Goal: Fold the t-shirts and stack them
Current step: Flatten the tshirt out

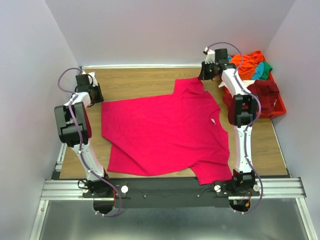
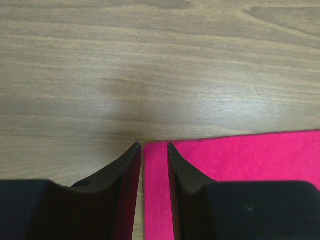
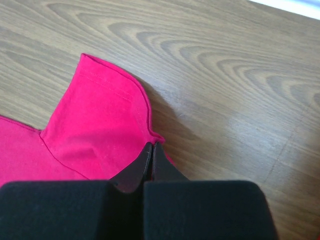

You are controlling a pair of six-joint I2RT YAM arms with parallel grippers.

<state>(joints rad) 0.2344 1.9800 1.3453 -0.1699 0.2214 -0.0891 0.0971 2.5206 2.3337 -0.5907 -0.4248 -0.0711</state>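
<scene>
Magenta t-shirt flat on wood table; R gripper pinches sleeve hem, L gripper narrowly parted astride bottom corner.

Two slim robot arms of white links joined by blocky black joint housings. The left arm and right arm each carry a thin purple cable that loops from a black base to the wrist. Up close, the left gripper is matte black, with two dark, wedge-shaped fingers that taper to points and show a faint reddish sheen. The right gripper has the same black body and tapered fingers.
</scene>
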